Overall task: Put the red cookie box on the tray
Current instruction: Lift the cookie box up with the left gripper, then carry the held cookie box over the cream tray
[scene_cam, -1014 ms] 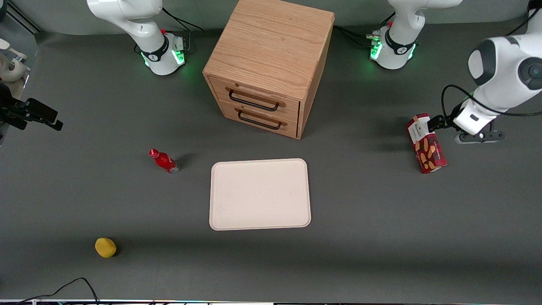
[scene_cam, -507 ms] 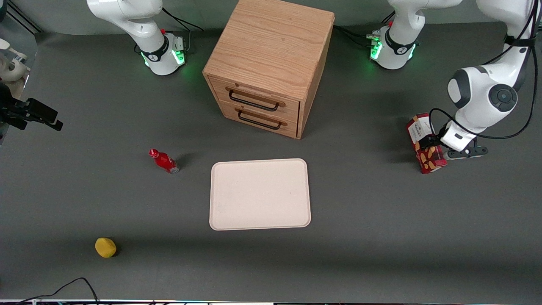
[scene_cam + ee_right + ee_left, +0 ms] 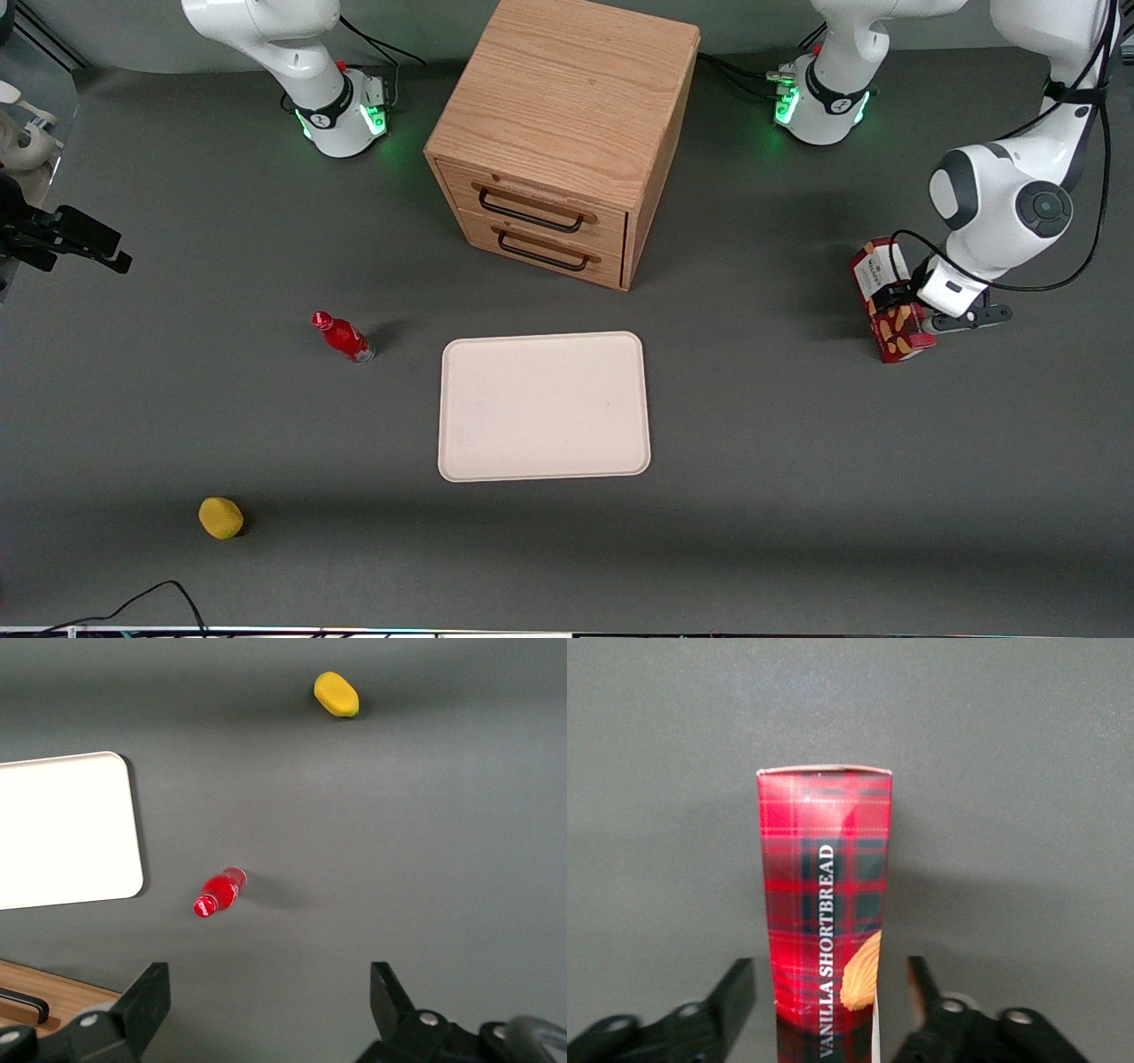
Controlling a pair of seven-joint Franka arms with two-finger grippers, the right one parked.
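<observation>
Gripper (image 3: 897, 301) is straddling the box (image 3: 889, 301) w/ fingers (image 3: 731, 997) spread, not yet pinching. Box is resting on table toward working arm's end, well apart from tray (image 3: 542, 406), prob. lining up for grasp.

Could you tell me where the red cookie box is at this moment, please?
The red cookie box stands on the table toward the working arm's end, well apart from the tray, with the open gripper around it.
</observation>
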